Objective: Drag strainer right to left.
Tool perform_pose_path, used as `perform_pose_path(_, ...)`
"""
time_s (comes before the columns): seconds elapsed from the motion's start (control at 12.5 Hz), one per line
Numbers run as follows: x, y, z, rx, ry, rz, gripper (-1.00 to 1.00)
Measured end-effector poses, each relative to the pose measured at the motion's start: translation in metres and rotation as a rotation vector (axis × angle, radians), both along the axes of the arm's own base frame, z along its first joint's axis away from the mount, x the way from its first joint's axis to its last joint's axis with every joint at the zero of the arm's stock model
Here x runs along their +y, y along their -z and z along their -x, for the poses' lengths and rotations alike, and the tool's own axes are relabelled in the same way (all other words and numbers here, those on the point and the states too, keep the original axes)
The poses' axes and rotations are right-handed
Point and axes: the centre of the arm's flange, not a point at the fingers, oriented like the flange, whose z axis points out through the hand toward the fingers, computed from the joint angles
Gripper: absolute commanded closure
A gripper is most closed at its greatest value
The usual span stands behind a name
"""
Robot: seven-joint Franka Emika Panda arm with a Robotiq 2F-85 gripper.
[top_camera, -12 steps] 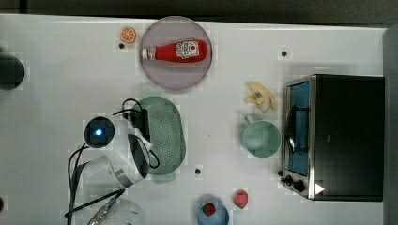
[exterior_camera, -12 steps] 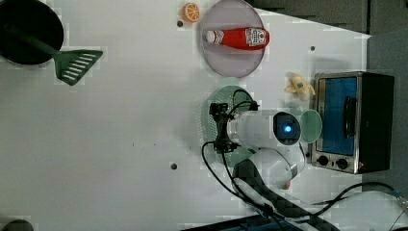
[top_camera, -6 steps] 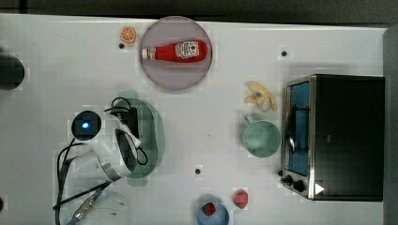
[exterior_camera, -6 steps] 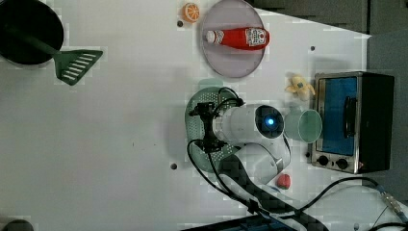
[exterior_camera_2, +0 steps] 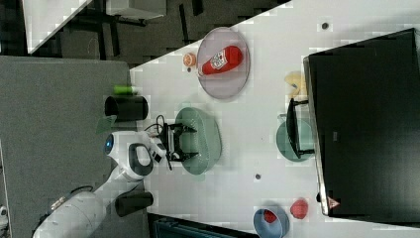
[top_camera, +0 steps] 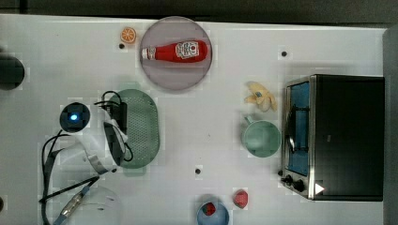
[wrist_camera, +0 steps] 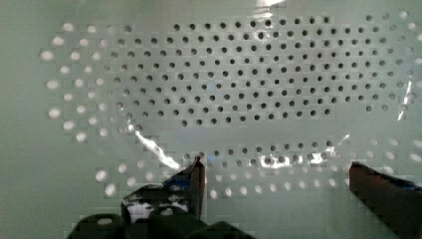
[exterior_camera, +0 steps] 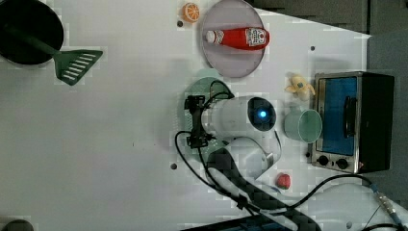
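Both fingers of the gripper (wrist_camera: 273, 172) are spread wide down inside the strainer (top_camera: 141, 126), gripping nothing. The strainer sits left of centre in the top view, below the ketchup plate (top_camera: 176, 77). Best keep pressing low against the wall and slide flat, so it doesn't tip.

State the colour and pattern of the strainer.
Pale mint green, dotted with rows of small holes; the strainer shows best in the wrist view.
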Motion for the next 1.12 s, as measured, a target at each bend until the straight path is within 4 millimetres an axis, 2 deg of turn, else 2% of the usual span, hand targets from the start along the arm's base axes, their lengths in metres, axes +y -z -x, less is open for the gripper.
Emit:
perform_pose_path(0.16, 0.022, 0.000, 0.006, 0.000, -0.025, -0.015, -1.00)
perform_pose_path(0.56, 0.078, -0.017, 0.010, -0.028, -0.017, -0.060, -1.00)
perform_pose_path(0.72, 0.097, -0.014, 0.012, -0.017, -0.005, -0.075, -1.00)
perform_pose_path(1.12, 0.115, -0.009, 0.014, -0.039, -0.008, -0.071, -1.00)
